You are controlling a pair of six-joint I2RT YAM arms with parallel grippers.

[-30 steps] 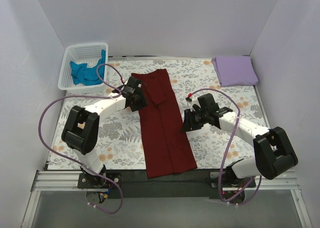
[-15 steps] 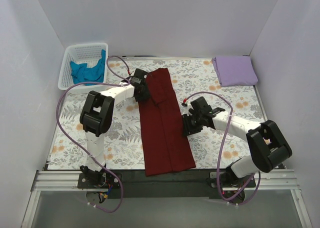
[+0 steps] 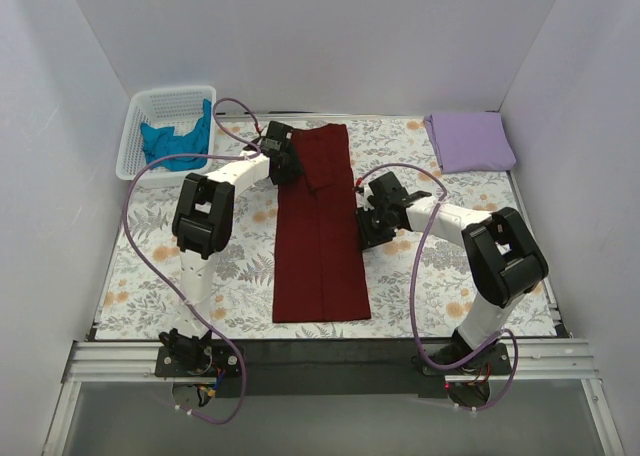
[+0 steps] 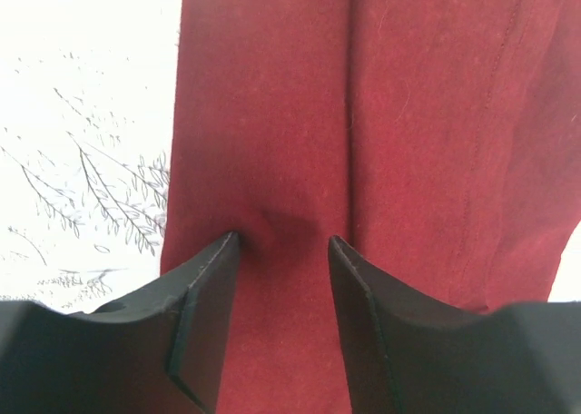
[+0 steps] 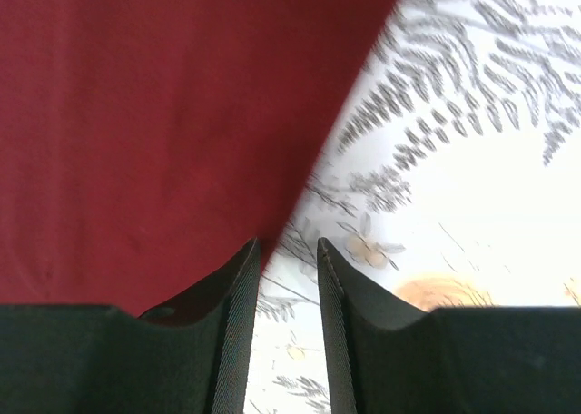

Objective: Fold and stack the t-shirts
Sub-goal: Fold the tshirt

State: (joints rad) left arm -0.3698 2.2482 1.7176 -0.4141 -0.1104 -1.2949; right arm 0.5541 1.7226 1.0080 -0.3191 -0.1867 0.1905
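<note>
The dark maroon t-shirt (image 3: 320, 241), folded into a long strip, lies down the middle of the floral cloth (image 3: 235, 266). My left gripper (image 3: 283, 166) is at its far left corner. In the left wrist view the left gripper (image 4: 281, 237) stands open, tips pressed onto the maroon t-shirt (image 4: 408, 114), with a small pucker between them. My right gripper (image 3: 368, 226) sits at the strip's right edge. In the right wrist view the right gripper (image 5: 289, 241) has a narrow gap over bare cloth, one finger against the maroon t-shirt's (image 5: 136, 114) edge. The lavender t-shirt (image 3: 470, 141) lies folded at the back right. The teal t-shirt (image 3: 170, 146) is crumpled in the basket.
A white lattice basket (image 3: 170, 89) stands in the back left corner. White walls close in the back and both sides. The black front rail (image 3: 320, 351) runs just below the strip's near end. Purple cables loop around both arms.
The maroon strip has slid toward the back and straightened; its near end no longer hangs over the front rail. Both grippers moved toward the back along with it.
</note>
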